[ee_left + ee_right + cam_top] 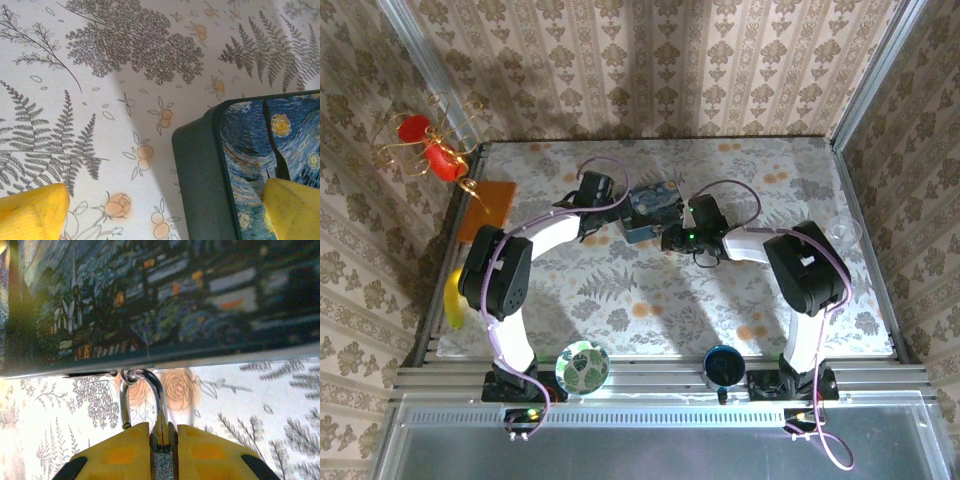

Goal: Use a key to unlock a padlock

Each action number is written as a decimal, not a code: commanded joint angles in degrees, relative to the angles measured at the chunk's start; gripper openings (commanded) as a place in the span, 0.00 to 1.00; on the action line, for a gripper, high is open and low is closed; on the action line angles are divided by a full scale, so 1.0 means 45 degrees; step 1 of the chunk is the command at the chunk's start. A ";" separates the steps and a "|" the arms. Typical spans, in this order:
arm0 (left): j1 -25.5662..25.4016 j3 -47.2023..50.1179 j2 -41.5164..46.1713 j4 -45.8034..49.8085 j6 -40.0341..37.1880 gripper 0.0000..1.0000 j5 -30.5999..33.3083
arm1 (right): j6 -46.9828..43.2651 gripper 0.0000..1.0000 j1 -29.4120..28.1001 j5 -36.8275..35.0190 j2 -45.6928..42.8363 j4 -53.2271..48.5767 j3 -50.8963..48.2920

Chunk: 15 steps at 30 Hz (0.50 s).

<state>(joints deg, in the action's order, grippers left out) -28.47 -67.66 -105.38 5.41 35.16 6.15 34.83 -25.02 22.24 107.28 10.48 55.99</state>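
At the far middle of the surface (620, 290), the blue painted tin (653, 205) stands with both arms at it.

Padlock (161, 430): hanging at the tin's lower edge, with its shackle threaded through the small ring of the hasp.

Right pincer (163, 442): yellow fingers drawn together on the padlock body, clamped.

Left pincer (162, 212): fingers wide apart and holding nothing. It straddles a corner of the tin, one finger over the lid and the other over the bare surface.

Shackle: open, its free end out of the body, though the fingers hide the keyhole.

Assessment: the lock is secured for handling, and the open shackle indicates unlocking. Outstanding, in my judgement: at most taking the padlock off the ring. Late stage.
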 commanded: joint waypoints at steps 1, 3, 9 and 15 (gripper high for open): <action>-0.0490 0.0842 0.0095 0.1599 -0.0111 1.00 0.0550 | 0.0365 0.11 -0.0007 -0.0454 -0.0836 -0.0376 -0.0406; -0.0725 0.1121 0.0351 0.1668 0.0093 1.00 0.0605 | 0.0385 0.08 0.0012 -0.0686 -0.1116 -0.0615 -0.0527; -0.1457 0.2028 0.1209 0.1639 0.0918 1.00 0.0567 | 0.0270 0.05 0.0061 -0.1103 -0.1398 -0.1183 -0.0552; -0.1818 0.2610 0.1849 0.1324 0.1652 1.00 0.0235 | 0.0229 0.04 0.0081 -0.1360 -0.1564 -0.1413 -0.0599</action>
<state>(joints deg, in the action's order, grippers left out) -35.94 -58.41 -97.65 5.17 40.95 8.95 35.86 -24.91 17.85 102.59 4.80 53.60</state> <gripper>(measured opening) 0.999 0.124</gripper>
